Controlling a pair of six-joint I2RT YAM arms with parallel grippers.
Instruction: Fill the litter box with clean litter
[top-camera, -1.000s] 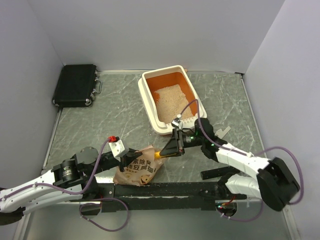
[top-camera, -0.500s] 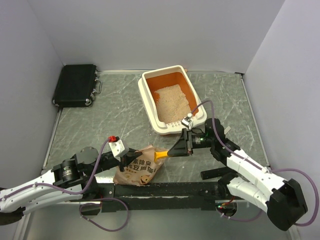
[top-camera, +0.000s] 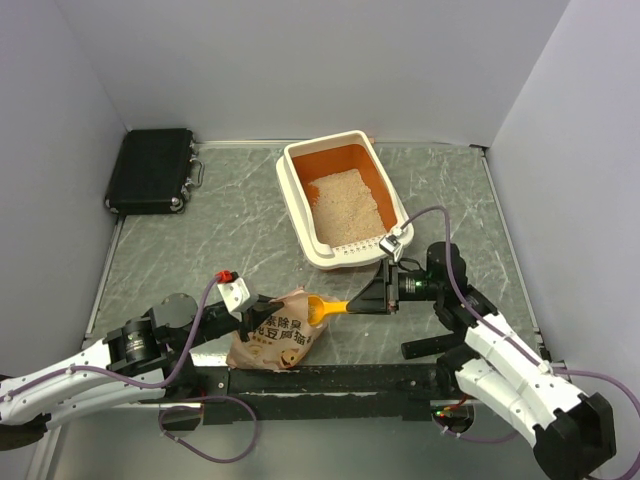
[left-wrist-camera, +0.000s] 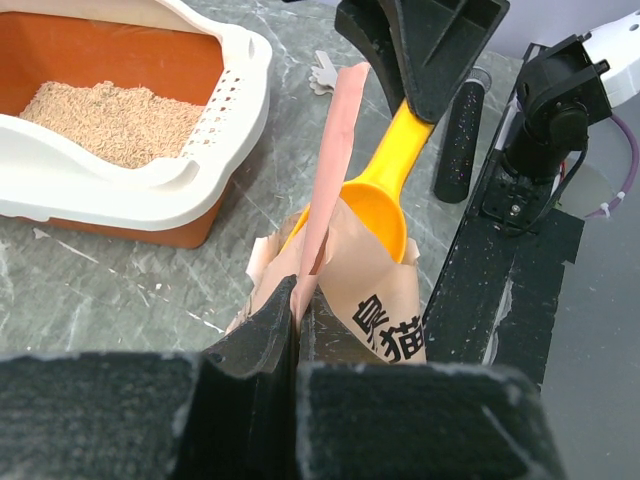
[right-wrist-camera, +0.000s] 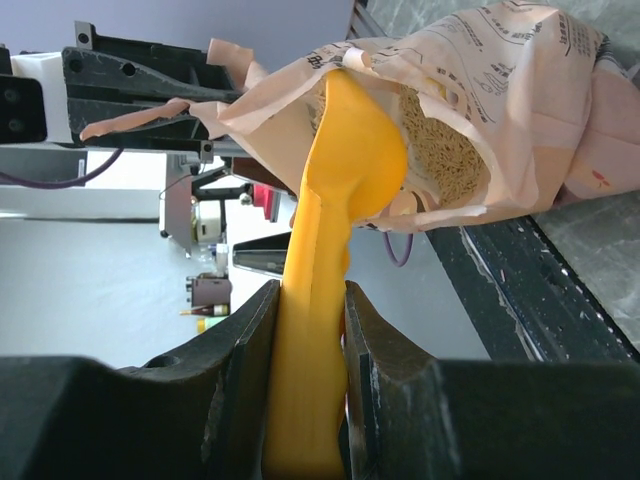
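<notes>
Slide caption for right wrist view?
Right gripper holds the yellow scoop at the mouth of the open litter bag.

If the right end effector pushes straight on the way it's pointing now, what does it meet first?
The bag. The scoop gripped by the right end effector has its bowl at the bag's open mouth, with litter just behind. Exact depth is unclear.

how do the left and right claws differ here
The left claw is pinched shut on the thin pink edge of the bag. The right claw clamps the thicker handle of the yellow scoop, jaws apart, with the scoop's bowl at the bag's mouth. Both are black.
</notes>
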